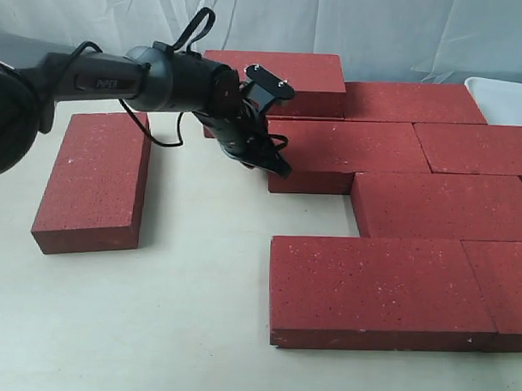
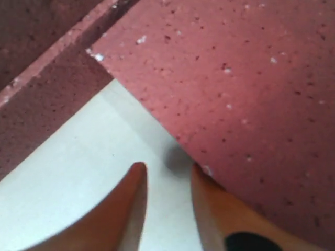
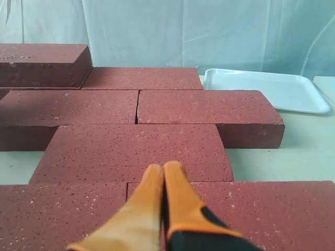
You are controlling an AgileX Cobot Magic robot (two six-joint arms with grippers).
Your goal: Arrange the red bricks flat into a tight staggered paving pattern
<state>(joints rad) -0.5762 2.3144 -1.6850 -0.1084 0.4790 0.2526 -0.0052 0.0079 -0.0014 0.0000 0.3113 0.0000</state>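
Several red bricks lie flat in staggered rows on the right of the table, among them one at the front (image 1: 378, 290) and one in the middle row (image 1: 348, 151). One brick (image 1: 278, 80) sits raised at the back, and a lone brick (image 1: 94, 181) lies apart at the left. My left gripper (image 1: 275, 162) (image 2: 167, 170) is open over bare table at the middle-row brick's (image 2: 235, 78) left end, one finger against its edge, nothing between the fingers. My right gripper (image 3: 165, 167) hovers shut and empty above the paved bricks (image 3: 136, 144); the exterior view does not show it.
A white tray (image 1: 505, 97) (image 3: 267, 89) stands at the back right beside the bricks. Pale table (image 1: 197, 313) stretches between the lone left brick and the paved group. A light cloth backdrop closes the far side.
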